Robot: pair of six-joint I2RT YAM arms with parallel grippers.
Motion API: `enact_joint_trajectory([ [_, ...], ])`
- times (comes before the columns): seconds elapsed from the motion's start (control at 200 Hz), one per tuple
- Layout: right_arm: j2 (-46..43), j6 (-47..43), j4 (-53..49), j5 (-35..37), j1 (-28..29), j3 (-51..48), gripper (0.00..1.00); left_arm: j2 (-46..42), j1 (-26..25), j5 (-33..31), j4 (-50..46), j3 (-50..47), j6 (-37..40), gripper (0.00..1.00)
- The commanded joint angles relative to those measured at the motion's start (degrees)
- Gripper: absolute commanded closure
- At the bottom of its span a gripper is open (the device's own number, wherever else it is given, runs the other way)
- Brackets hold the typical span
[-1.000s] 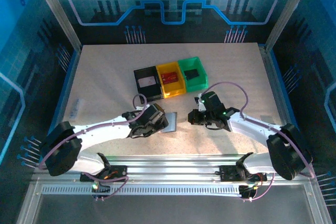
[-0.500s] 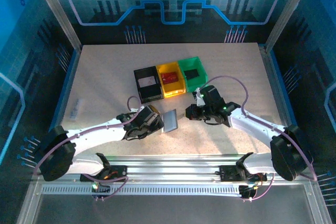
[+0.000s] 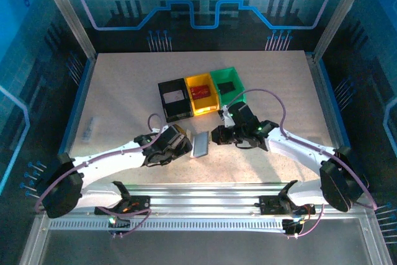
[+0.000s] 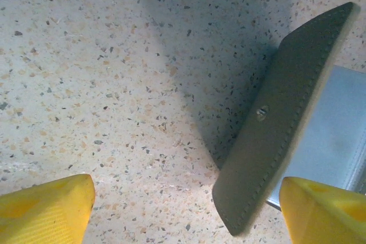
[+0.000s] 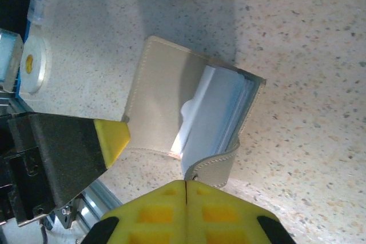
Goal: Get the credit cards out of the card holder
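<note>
L gripper (image 4: 183, 218): fingers spread wide, bare table (image 4: 114, 84) between them. The card holder (image 4: 274, 124) lies ahead-right of it with the grey cover tilted up and a pale sleeve behind. Its near corner is by the R-hand fingertip.

R wrist view adds: holder open book-like, sleeve stack exposed, the L arm's yellow tip at the cover's outer edge.

R gripper (image 5: 186, 210): fingers pressed together, nothing in them. Tips are just at the curled flap; contact can't tell.

Top view adds: holder sits between both grippers. Ahead of them are the black bin (image 3: 174, 99), yellow bin (image 3: 214, 98) holding a red card (image 3: 200, 92), and green bin (image 3: 227, 76). Open table to the L gripper's left and the R gripper's right.
</note>
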Motion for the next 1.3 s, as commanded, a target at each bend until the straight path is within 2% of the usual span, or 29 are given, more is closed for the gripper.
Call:
enact_joint_trajectory([
  [0.0, 0.44, 0.96, 0.43, -1.12, 1.07, 2.45, 1.0, -2.06, 0.4, -1.74, -3.1, -0.34, 0.77, 0.15],
  [0.34, 1.75, 1.76, 1.51, -1.29, 2.24, 3.63, 1.0, -3.82, 0.39, -1.27, -2.43, -2.96, -0.21, 0.13],
  [0.64, 2.8, 2.93, 4.06, -4.9, 2.77, 4.32, 1.0, -6.31, 0.66, -2.1, -3.47, -2.49, 0.04, 0.12],
  [0.906, 3.46, 3.18, 4.33, -4.29, 4.31, 6.16, 1.0, -7.12, 0.77, -1.72, -3.5, -2.33, -0.1, 0.12],
  [1.076, 4.21, 2.97, 5.29, -3.63, 4.01, 4.93, 1.0, -7.02, 0.77, -1.1, -2.54, -3.39, -0.39, 0.11],
  [1.296, 2.96, 4.59, 8.24, -3.23, 2.0, -1.72, 1.0, -6.61, 0.77, -0.91, -1.74, -4.11, -0.43, 0.11],
])
